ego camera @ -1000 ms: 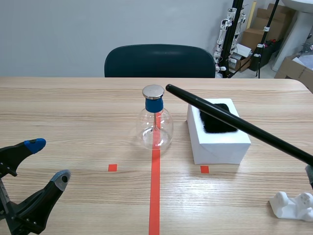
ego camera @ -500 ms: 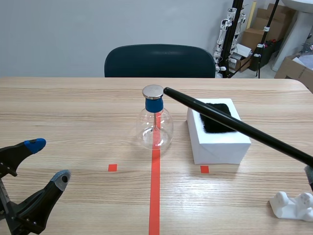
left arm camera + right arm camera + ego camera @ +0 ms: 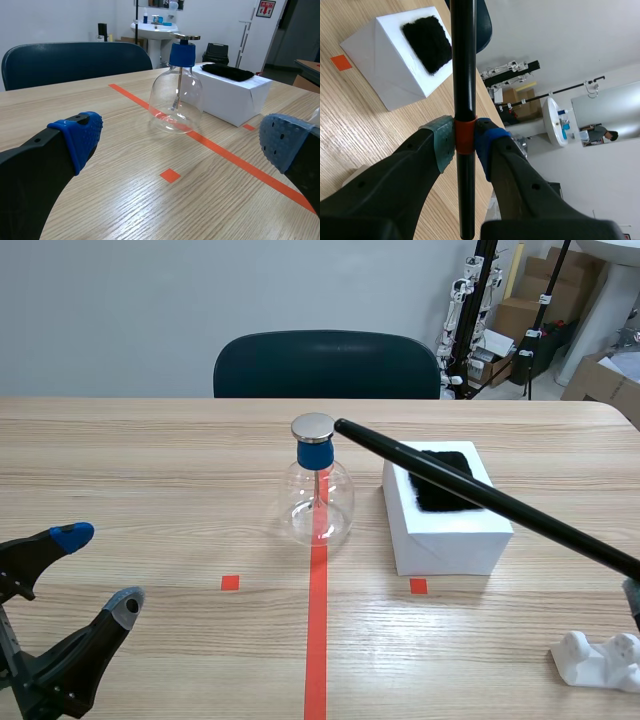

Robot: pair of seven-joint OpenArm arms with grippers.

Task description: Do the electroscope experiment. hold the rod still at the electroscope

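Observation:
The electroscope is a clear glass flask with a blue neck and a flat metal disc on top; it stands on the red tape line mid-table and also shows ahead of the left fingers. A long black rod slants from the right edge, its tip right beside the disc. My right gripper is shut on the rod at its orange band. My left gripper stands open low at the near left, holding nothing.
A white box topped by a black fur pad sits right of the flask, under the rod. A white holder lies at the near right. A dark chair stands behind the table.
The rod's tip has crept slightly left toward the disc since a second ago, then held still. The left arm has not moved.

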